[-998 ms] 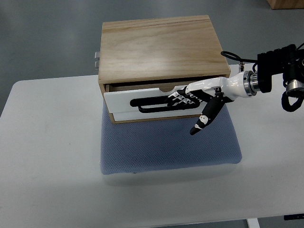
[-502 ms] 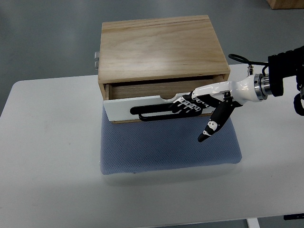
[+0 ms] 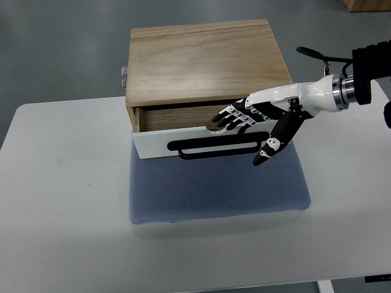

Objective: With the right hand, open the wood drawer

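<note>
The right hand (image 3: 250, 122) has let go of the black handle (image 3: 217, 147) it was hooked into a moment ago and has risen to the top edge of the white drawer front (image 3: 195, 141), its fingers (image 3: 229, 117) now loosely spread over the notch at the rim, gripping nothing, the thumb hanging down over the right end of the handle. Over the same second the drawer front has come away from the wood box (image 3: 204, 61), slid a short way toward the near side, so a strip of the drawer's wooden inside shows between the box and the front.

I judge the drawer partly open only: the gap is narrow, and most of the drawer is inside the box. With the handle released, either the pull is counted as done or the hand is shifting its hold to the rim for a further pull; which one cannot be told.

The box stands at the far end of a blue mat (image 3: 214, 189) on the white surface (image 3: 61, 213).

No brand, label or writing can be read on the box, the drawer, the mat or the hand
</note>
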`<state>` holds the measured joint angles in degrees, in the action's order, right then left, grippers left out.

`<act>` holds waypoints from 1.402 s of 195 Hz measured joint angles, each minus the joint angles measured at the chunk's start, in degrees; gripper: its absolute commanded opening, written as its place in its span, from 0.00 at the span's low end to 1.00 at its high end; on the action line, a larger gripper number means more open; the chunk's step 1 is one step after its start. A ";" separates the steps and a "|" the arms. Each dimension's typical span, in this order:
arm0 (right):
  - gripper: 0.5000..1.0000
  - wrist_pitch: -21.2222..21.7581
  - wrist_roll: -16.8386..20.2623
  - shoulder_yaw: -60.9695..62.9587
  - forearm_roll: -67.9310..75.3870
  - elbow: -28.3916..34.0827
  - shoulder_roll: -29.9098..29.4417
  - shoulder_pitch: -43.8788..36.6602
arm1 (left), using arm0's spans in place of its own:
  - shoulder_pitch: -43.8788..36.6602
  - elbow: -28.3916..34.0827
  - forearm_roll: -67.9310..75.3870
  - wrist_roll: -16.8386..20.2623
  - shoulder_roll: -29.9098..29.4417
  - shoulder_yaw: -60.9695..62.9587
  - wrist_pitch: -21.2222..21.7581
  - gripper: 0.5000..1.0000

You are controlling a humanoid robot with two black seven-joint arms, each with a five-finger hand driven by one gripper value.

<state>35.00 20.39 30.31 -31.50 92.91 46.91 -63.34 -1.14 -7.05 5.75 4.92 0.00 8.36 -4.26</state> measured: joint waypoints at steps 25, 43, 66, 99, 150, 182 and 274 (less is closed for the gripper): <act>0.89 0.00 0.07 0.00 4.14 -1.24 1.49 -5.13 | 0.08 -0.42 0.03 0.00 0.00 -0.01 -0.13 1.00; 0.89 0.00 0.08 0.11 6.98 -3.55 2.54 -8.10 | 0.09 -0.55 0.05 0.00 0.00 -0.01 -0.33 1.00; 0.89 0.00 0.03 1.15 10.03 -9.21 2.97 -10.05 | 0.08 -0.59 0.05 0.00 0.00 -0.01 -0.45 1.00; 0.88 0.00 -0.48 5.58 11.57 -21.99 2.55 -9.33 | 0.10 -0.60 0.06 0.00 0.00 0.07 -0.62 1.00; 0.88 0.00 -0.59 11.44 20.07 -43.63 -0.82 -6.18 | 0.09 -0.60 0.05 0.00 0.00 0.06 -0.66 1.00; 0.88 -0.01 -1.16 15.85 23.54 -53.67 -5.50 -2.35 | 0.09 -0.59 0.06 0.00 0.00 -0.01 -0.66 1.00; 0.87 -5.33 -21.78 21.52 24.61 -69.49 -19.70 7.61 | -0.30 -0.35 0.05 0.00 0.00 -0.10 -0.50 1.00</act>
<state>29.67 -1.39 51.83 -6.89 23.42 27.21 -55.73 -1.44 -7.40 5.80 4.92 0.00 8.26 -4.76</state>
